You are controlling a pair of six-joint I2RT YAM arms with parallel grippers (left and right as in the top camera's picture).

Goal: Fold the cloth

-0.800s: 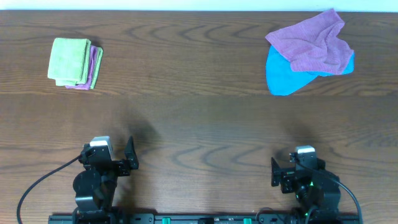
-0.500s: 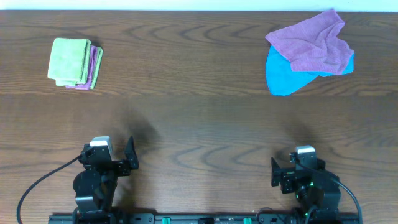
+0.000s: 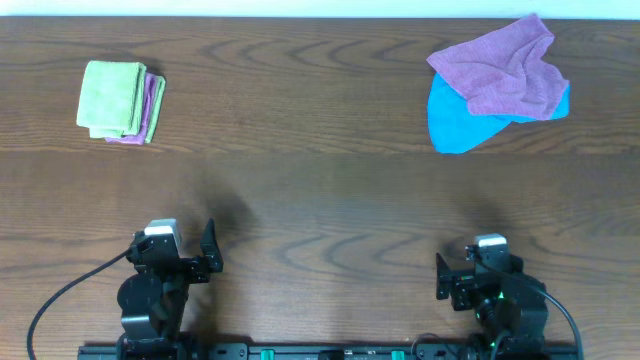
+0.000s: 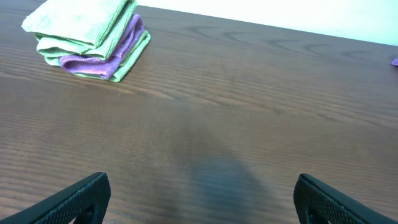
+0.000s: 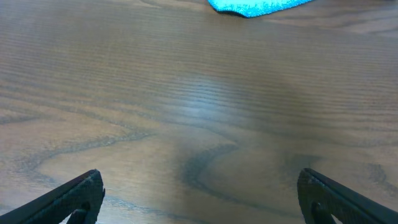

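A crumpled purple cloth (image 3: 505,70) lies at the far right of the table, on top of a blue cloth (image 3: 455,125). The blue cloth's near edge shows at the top of the right wrist view (image 5: 255,6). A folded stack of green and purple cloths (image 3: 120,100) sits at the far left and shows in the left wrist view (image 4: 90,34). My left gripper (image 4: 199,199) is open and empty near the front edge, far from the stack. My right gripper (image 5: 199,199) is open and empty near the front edge, far from the loose cloths.
The dark wooden table (image 3: 320,190) spans the whole view. Both arm bases sit on a rail along the front edge (image 3: 320,352). A white strip runs along the far edge of the table.
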